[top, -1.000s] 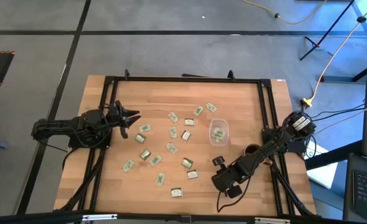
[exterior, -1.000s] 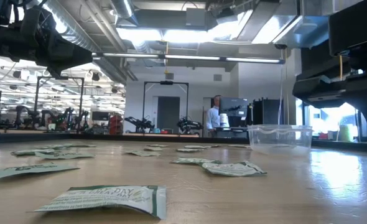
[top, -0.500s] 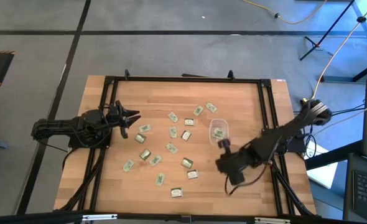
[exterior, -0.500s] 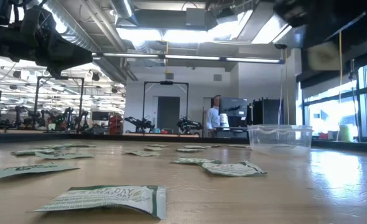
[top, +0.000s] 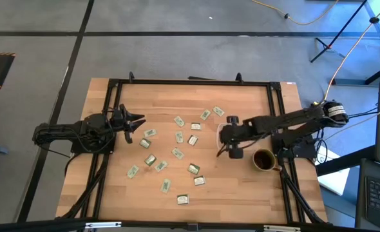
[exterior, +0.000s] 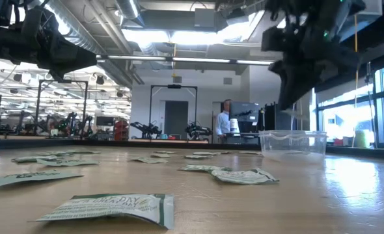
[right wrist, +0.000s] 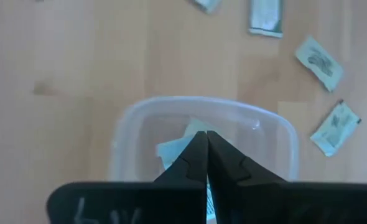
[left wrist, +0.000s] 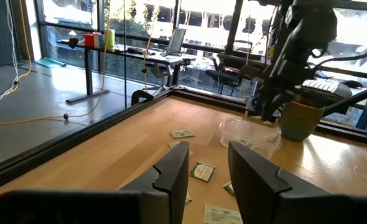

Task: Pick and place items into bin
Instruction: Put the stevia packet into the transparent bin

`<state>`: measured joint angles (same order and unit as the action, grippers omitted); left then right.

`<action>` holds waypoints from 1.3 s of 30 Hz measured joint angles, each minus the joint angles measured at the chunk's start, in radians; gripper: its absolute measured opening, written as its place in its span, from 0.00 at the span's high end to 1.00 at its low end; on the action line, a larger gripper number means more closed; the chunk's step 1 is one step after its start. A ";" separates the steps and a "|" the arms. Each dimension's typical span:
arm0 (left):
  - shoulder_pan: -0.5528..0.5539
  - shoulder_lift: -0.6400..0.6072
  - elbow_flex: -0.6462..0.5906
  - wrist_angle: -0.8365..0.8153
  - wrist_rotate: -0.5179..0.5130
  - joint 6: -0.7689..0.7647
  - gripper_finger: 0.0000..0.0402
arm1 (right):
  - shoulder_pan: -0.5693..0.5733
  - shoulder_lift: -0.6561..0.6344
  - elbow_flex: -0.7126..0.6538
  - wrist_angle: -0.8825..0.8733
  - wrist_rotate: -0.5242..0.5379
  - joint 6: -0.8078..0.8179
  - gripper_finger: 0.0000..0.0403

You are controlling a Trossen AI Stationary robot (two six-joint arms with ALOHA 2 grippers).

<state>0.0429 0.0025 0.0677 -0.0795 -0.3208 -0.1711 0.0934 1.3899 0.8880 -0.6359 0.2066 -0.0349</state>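
At the table's left edge the left gripper [top: 138,124] waits above the wood, its jaws spread and empty. Across the middle of the wooden table [top: 113,187], the packets [top: 177,153] lie scattered flat, pale green and white. Right of them sits the clear bin [right wrist: 134,127] with packets already in it. The right gripper [top: 221,137] hangs directly over the bin, its fingers [right wrist: 199,152] pressed together; whether they pinch a packet cannot be told. A brown mug [top: 263,159] stands just beyond
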 joint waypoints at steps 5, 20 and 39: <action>0.000 0.000 0.000 0.000 0.000 0.000 0.73 | -0.039 0.002 -0.068 0.059 0.002 0.003 0.99; 0.000 0.000 0.000 0.000 0.000 0.000 0.73 | -0.052 0.001 -0.125 0.164 0.002 0.006 0.96; 0.000 0.000 0.000 0.000 0.000 0.001 0.73 | -0.189 0.000 0.201 -0.137 0.010 0.055 0.74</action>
<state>0.0433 0.0025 0.0677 -0.0795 -0.3210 -0.1703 -0.0959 1.3899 1.0890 -0.7732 0.2168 0.0202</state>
